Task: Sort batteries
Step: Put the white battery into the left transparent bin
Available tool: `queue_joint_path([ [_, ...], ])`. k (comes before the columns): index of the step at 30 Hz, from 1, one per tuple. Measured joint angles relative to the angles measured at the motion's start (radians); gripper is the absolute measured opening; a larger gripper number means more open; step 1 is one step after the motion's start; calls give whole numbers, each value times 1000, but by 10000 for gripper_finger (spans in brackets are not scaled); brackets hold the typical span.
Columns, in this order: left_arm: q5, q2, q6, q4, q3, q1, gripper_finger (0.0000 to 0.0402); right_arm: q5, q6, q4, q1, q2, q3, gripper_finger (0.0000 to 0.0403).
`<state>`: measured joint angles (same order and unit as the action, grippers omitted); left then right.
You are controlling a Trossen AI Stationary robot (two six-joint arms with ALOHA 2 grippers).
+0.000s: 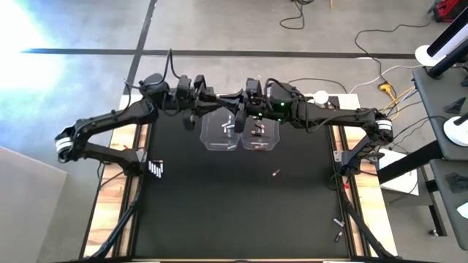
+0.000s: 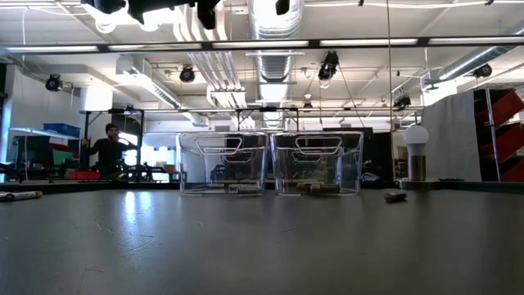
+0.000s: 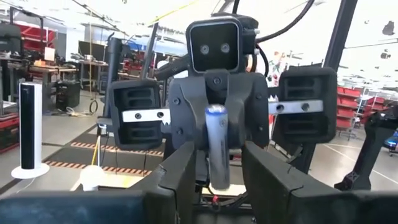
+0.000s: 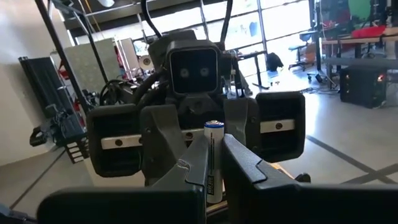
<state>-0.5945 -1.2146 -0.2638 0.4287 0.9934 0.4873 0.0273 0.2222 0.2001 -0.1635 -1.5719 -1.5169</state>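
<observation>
I find the right gripper (image 4: 214, 165) clamped on a silvery battery (image 4: 213, 155); in the right wrist view the cell stands upright between the fingers at lower centre, its capped end projecting above them. In the left wrist view the left gripper (image 3: 217, 177) has its jaws standing apart on either side of that same battery (image 3: 216, 146), which rises through the gap at frame centre; I cannot tell whether either pad touches it. I judge this a hand-over between the arms.

The deciding relation: the cell's long axis runs along the gap between both pairs of fingers, and the two grippers face each other head-on, so the left need only close.

From above, both grippers meet at upper centre of the frame, over the left clear bin (image 1: 219, 131) and the right clear bin (image 1: 262, 136). Loose batteries (image 1: 156, 169) lie on the mat at centre left, one (image 1: 276, 174) right of centre, and more (image 1: 338, 228) at lower right.
</observation>
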Motion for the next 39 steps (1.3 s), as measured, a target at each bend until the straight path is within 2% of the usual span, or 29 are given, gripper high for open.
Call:
queue_joint_path([
  [9, -8, -47, -15, -1, 33, -5, 39, 35, -25, -8, 5, 6, -1, 17],
  [17, -14, -37, -11, -3, 38, -7, 11, 27, -34, -2, 10, 13, -1, 22],
  [22, -15, -35, 0, -26, 38, -7, 11, 29, -31, -10, 15, 13, -1, 61],
  [27, -18, -11, 77, -160, 40, 9, 11, 21, -39, -71, 16, 36, 2, 109],
  [31, -4, -2, 134, -290, 42, 43, 11, 22, -45, -189, 16, 86, 0, 134],
  [34, 116, -12, 234, -461, 59, 67, 11, 25, -19, -345, 17, 122, -1, 144],
  [37, 254, -54, 323, -641, 78, 87, 11, 26, 3, -589, 34, 152, -1, 143],
  [39, 294, -88, 364, -721, 92, 95, 11, 26, 3, -766, 60, 161, -1, 137],
])
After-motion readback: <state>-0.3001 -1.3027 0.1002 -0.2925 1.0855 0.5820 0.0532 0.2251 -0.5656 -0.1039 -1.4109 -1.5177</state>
